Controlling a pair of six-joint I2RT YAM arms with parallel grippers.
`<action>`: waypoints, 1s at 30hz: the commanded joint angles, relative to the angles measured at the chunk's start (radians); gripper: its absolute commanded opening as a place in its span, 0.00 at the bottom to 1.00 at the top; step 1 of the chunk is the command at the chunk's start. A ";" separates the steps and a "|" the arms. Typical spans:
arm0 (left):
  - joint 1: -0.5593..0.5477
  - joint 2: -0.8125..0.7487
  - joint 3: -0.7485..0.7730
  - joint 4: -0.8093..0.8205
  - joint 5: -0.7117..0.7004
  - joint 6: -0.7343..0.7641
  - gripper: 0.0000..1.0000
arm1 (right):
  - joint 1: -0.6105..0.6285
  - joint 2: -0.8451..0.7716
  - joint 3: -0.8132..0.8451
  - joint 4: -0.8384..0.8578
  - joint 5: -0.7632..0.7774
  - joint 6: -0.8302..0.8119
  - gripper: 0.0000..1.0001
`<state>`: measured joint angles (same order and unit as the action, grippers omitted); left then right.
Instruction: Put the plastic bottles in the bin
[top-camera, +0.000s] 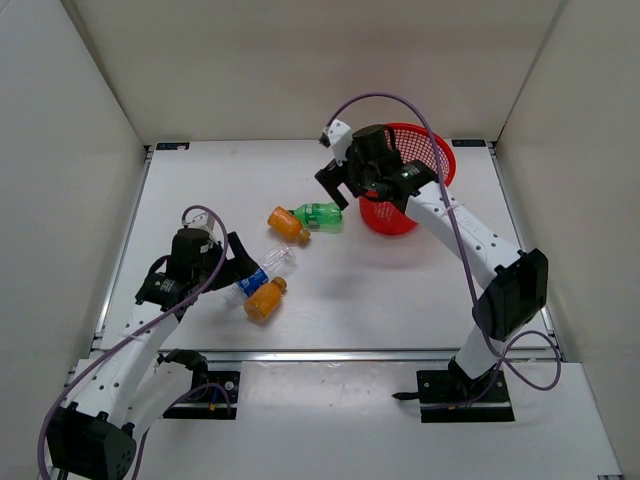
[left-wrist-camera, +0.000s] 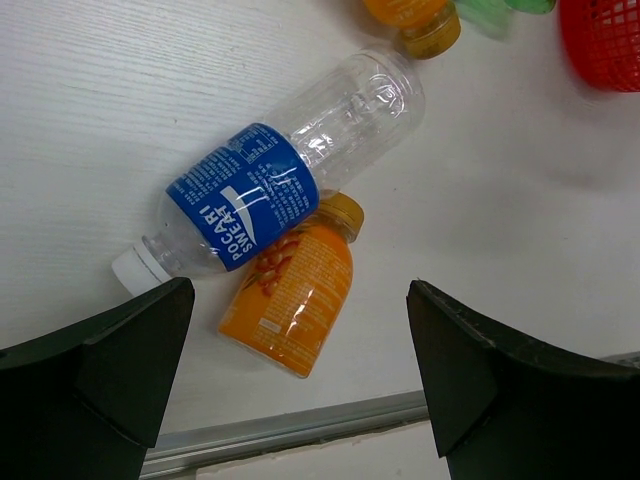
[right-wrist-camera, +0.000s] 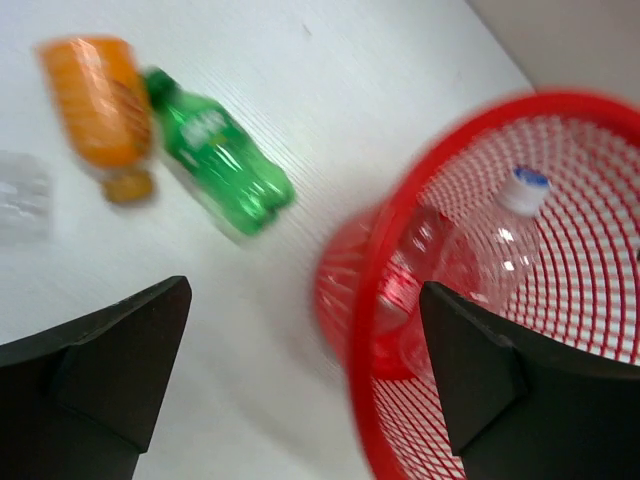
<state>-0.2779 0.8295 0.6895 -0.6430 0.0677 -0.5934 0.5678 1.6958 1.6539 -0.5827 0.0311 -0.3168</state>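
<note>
The red mesh bin (top-camera: 442, 160) stands at the back right, and a clear bottle (right-wrist-camera: 495, 250) with a pale cap lies inside it. My right gripper (top-camera: 345, 186) hangs open and empty over the bin's left rim (right-wrist-camera: 590, 180). A green bottle (top-camera: 320, 215) and an orange bottle (top-camera: 288, 224) lie together just left of the bin. Nearer the front, a clear bottle with a blue label (left-wrist-camera: 245, 195) rests against a second orange bottle (left-wrist-camera: 295, 295). My left gripper (left-wrist-camera: 300, 285) is open above that pair, holding nothing.
White walls close in the table on the left, back and right. A metal rail (left-wrist-camera: 300, 425) runs along the near edge, just below the left gripper. The right arm's cable (top-camera: 440, 150) arches over the bin.
</note>
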 joint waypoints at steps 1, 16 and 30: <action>0.009 0.003 0.045 -0.006 -0.023 0.027 0.99 | 0.096 -0.065 0.076 0.072 -0.009 0.019 0.98; 0.026 0.004 0.068 -0.142 -0.025 0.084 0.99 | 0.193 0.401 0.233 0.326 -0.163 0.110 0.97; 0.026 -0.009 0.036 -0.176 0.015 0.106 0.99 | 0.188 0.614 0.296 0.323 -0.215 0.146 0.79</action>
<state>-0.2565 0.8291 0.7292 -0.8089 0.0719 -0.5076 0.7509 2.3234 1.9446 -0.3267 -0.1387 -0.1822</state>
